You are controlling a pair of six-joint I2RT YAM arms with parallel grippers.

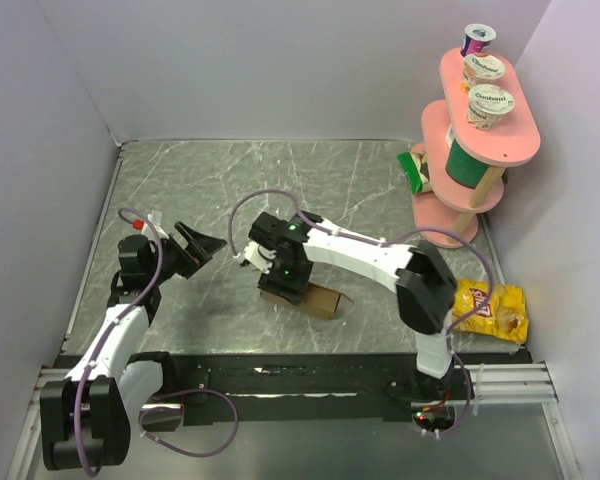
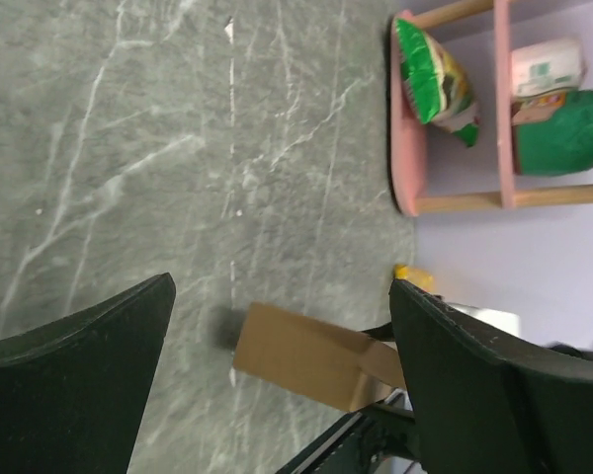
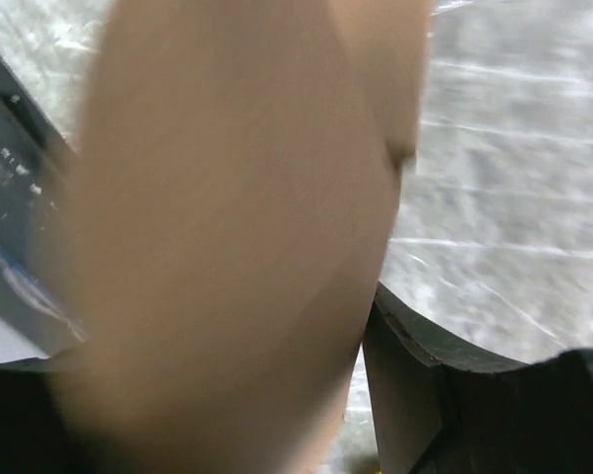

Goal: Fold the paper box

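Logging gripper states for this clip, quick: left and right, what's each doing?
Left gripper: open, empty.
Right gripper: at the paper box; grip cannot be told.

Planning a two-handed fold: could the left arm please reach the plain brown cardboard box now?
Probably yes: only bare table separates the open left gripper from the brown cardboard box, though the right gripper covers one end.

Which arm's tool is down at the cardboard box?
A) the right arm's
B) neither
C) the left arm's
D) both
A: the right tool is down at the box, while the left tool hangs open, apart from it.
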